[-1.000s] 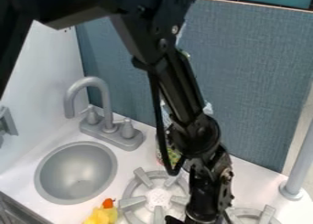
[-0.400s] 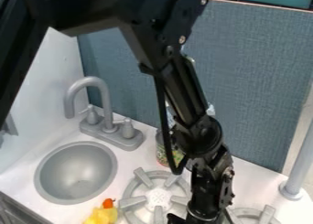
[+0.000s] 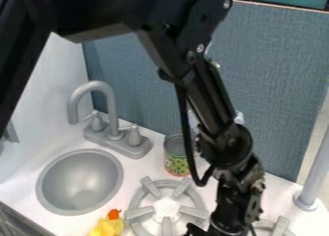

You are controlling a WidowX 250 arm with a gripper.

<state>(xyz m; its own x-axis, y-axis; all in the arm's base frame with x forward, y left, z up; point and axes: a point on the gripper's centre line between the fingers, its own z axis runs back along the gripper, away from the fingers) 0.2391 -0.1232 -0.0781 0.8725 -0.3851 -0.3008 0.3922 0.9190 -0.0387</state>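
Note:
The black gripper (image 3: pixel 221 230) hangs at the bottom edge, right of centre, over the gap between the two stove burners; its fingertips are cut off by the edge. Left of it is the left burner (image 3: pixel 166 208), and part of the right burner (image 3: pixel 280 226) shows behind it. A yellow rubber duck (image 3: pixel 108 225) with an orange beak sits at the bottom edge, left of the left burner. Behind that burner a can (image 3: pixel 175 158) with a green patterned label stands upright, close to the arm. Something clear and pale is mostly hidden behind the arm.
A grey sink basin (image 3: pixel 80 182) lies at the left, with a grey faucet (image 3: pixel 106 112) behind it. A grey post (image 3: pixel 313 172) rises at the right edge. The blue-grey back panel (image 3: pixel 276 85) stands behind the counter.
The arm and gripper have moved to the right. The can, largely covered by the arm before, now shows more fully. The duck, sink and burners stay put.

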